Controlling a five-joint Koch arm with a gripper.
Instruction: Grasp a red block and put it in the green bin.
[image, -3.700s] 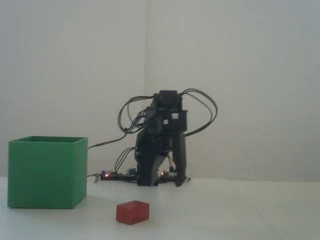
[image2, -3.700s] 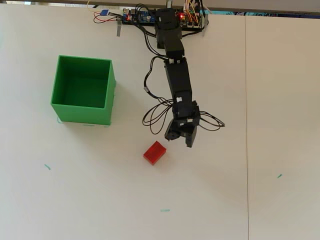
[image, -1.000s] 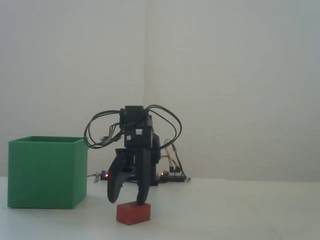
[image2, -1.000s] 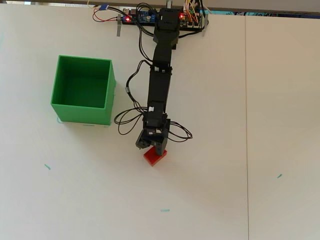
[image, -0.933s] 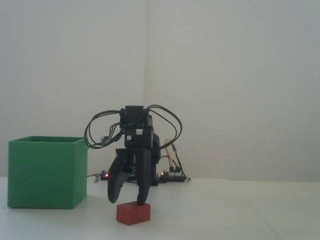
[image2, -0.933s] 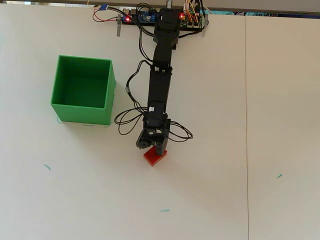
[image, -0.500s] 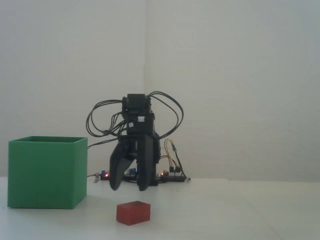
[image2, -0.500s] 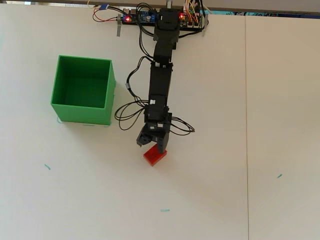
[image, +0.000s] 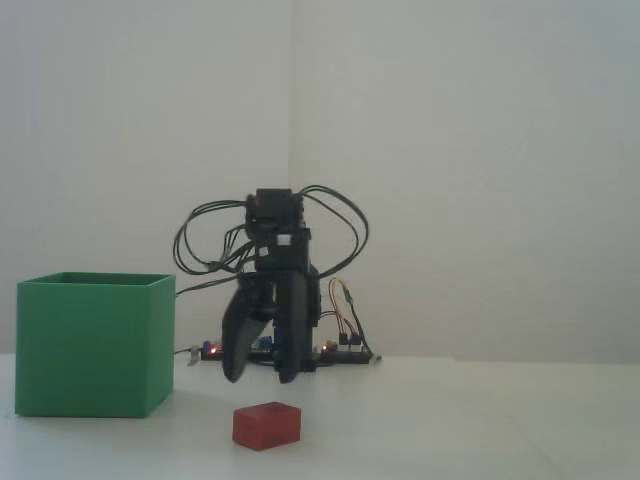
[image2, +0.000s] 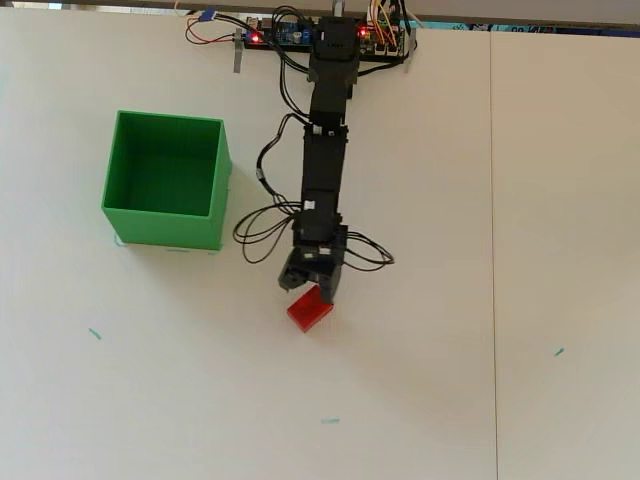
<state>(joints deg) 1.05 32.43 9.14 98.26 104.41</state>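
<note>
Your table (image2: 520, 250) is white and mostly bare, with wide open room on every side of the pincer (image: 259, 377) in the overhead view, most of all to its right and below it. A thin seam runs top to bottom well to the pincer's right there. A few small teal marks lie far off, below it.

The bin (image2: 166, 180) sits up and to the left of the pincer (image2: 306, 287) in the overhead view, well apart, open side up, with nothing visible inside.

Your arm (image2: 324, 150) reaches down from the board at the table's top edge.

The pincer hangs spread, holding nothing, tips clear of the table in the fixed view.

The block (image: 266, 425) lies on the table just under the tips, untouched; overhead it (image2: 309, 312) shows just below them.

No writing can be read.
</note>
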